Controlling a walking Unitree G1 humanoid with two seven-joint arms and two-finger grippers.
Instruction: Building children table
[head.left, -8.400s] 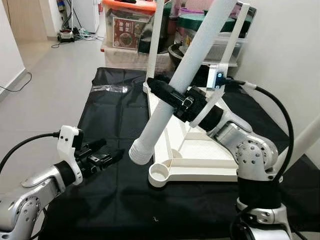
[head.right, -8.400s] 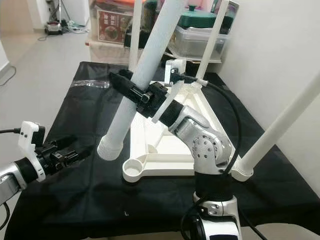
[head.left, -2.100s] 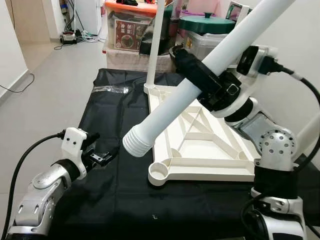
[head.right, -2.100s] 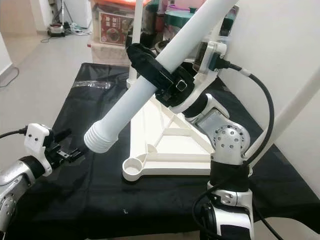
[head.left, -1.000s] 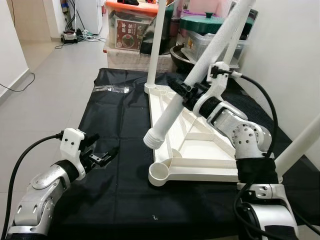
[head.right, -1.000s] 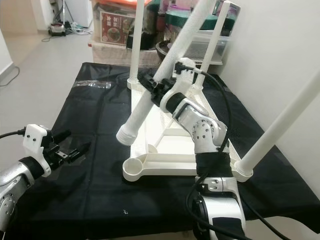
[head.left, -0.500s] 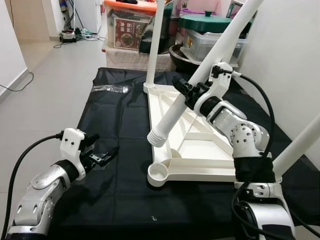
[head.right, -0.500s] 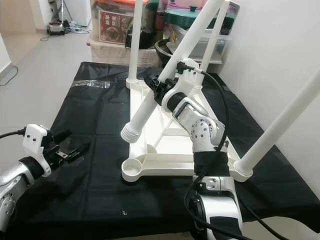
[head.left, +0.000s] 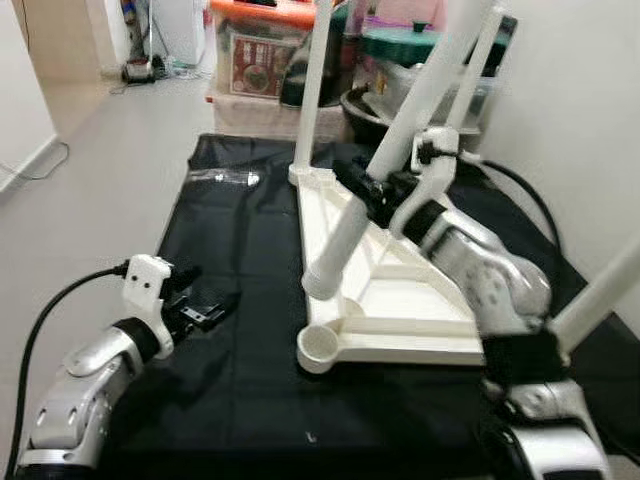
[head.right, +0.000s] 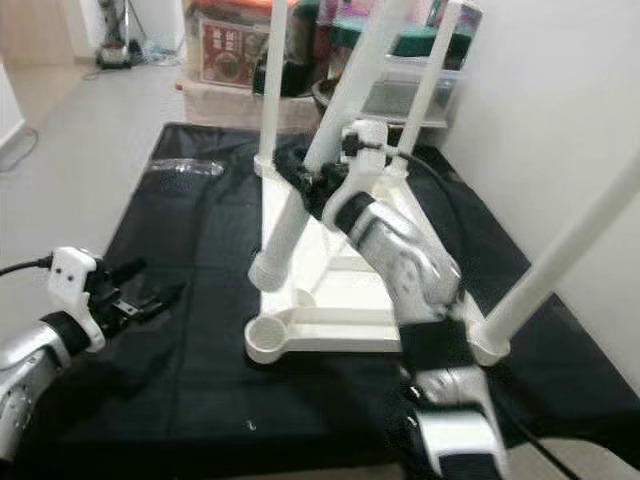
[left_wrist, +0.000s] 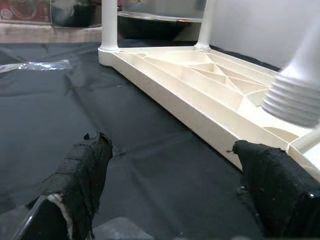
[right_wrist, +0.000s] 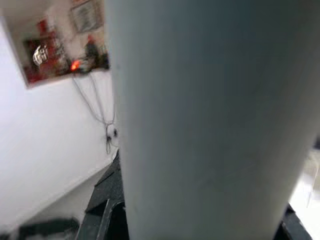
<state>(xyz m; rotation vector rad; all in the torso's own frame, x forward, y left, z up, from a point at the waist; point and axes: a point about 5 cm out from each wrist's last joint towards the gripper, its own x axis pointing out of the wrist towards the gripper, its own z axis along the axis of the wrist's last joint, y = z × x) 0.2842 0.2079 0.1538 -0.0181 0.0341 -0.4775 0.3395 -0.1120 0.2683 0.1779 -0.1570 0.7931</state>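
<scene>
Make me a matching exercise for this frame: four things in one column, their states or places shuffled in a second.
1. right gripper
2. left gripper
3. near-left socket
4. clear plastic bag

a. lying on the far part of the black cloth
b. open, holding nothing
c. shut on the loose table leg
d. empty, no leg in it

Pairs: 1-c, 2-b, 3-d, 4-a

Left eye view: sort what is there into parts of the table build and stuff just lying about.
Part of the job:
- white table top, upside down on the black cloth
- loose white leg, held by the right gripper
- empty corner socket
- fitted leg

Lying about:
- clear plastic wrapper
- storage boxes
- left gripper, idle and open
</scene>
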